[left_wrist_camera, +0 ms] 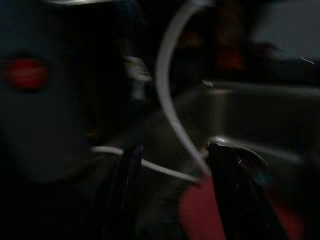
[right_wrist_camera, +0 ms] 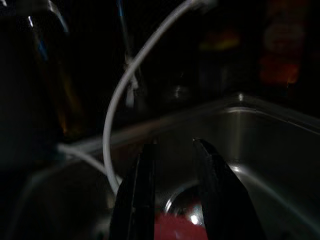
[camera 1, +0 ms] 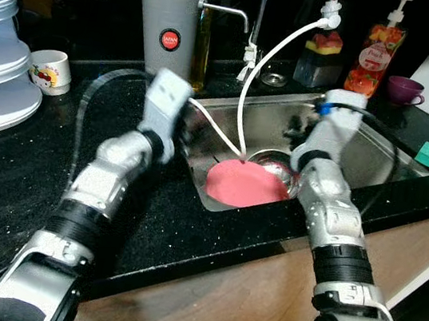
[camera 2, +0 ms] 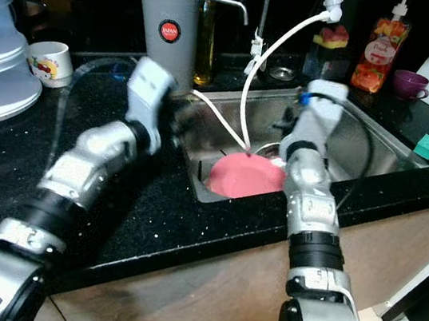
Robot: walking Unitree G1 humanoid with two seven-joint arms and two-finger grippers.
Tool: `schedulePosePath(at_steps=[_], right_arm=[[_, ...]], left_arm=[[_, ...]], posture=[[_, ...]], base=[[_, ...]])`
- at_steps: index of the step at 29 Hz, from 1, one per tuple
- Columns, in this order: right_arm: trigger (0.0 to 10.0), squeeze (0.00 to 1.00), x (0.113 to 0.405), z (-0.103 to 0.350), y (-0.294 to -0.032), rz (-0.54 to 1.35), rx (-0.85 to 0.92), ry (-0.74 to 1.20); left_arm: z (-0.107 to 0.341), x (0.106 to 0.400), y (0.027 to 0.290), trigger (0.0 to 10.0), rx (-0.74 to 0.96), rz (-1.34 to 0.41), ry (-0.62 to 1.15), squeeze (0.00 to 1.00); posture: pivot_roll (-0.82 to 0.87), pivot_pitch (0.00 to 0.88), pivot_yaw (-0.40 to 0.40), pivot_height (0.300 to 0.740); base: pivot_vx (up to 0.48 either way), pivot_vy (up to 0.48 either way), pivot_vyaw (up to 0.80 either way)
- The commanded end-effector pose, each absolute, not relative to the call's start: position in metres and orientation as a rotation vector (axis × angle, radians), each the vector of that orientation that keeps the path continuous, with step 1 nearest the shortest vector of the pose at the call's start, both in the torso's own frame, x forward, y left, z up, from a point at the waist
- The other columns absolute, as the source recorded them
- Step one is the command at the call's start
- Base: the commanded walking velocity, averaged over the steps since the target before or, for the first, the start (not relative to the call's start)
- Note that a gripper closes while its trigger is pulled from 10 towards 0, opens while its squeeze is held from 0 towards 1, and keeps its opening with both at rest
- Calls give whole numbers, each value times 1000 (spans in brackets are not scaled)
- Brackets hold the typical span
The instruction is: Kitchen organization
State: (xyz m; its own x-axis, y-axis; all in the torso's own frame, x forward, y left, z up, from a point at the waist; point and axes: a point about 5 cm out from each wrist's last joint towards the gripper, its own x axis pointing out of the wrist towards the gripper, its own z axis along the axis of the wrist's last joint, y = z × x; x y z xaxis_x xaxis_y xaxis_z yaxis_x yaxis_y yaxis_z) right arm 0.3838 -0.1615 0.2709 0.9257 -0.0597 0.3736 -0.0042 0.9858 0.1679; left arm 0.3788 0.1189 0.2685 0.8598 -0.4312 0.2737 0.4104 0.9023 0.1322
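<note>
Black counter (camera 1: 187,237) edge runs across the lower frame; both silver arms reach over it toward centre. Left gripper (left_wrist_camera: 172,192): fingers wide apart, nothing held, at the sink's (camera 1: 376,156) left rim. Right gripper (right_wrist_camera: 172,190): narrow gap, empty, over the basin. Pink plate (camera 1: 245,185) lies flat at centre frame on the sink floor, white hose (camera 1: 275,52) end touching it. Judgement: clear the hose first, then approach the plate's rim low. Grey dispenser (camera 1: 168,28) stands upper left.

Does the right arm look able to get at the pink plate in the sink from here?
Probably yes. The right tool hangs open over the sink, high above and to the right of the pink plate. The white hose drops onto the plate's far-left side, apparently clear of the approach.
</note>
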Motion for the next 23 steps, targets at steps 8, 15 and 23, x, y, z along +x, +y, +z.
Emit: schedulePosePath(at_steps=[8,15,23], right_arm=[[10000,0,347,233,-132,205,341,-369],[10000,0,343,233,-114,277,379,-359],[10000,0,340,233,-109,319,388,-339]], left_arm=[[261,332,176,10000,-32,-149,-399,0],[247,317,168,10000,32,-127,-370,0],[246,318,164,10000,-19,-124,-338,0]], posture=[[-47,39,53,740],[-45,31,47,740],[-49,18,43,740]], base=[[0,0,0],[0,0,0],[-33,0,0]])
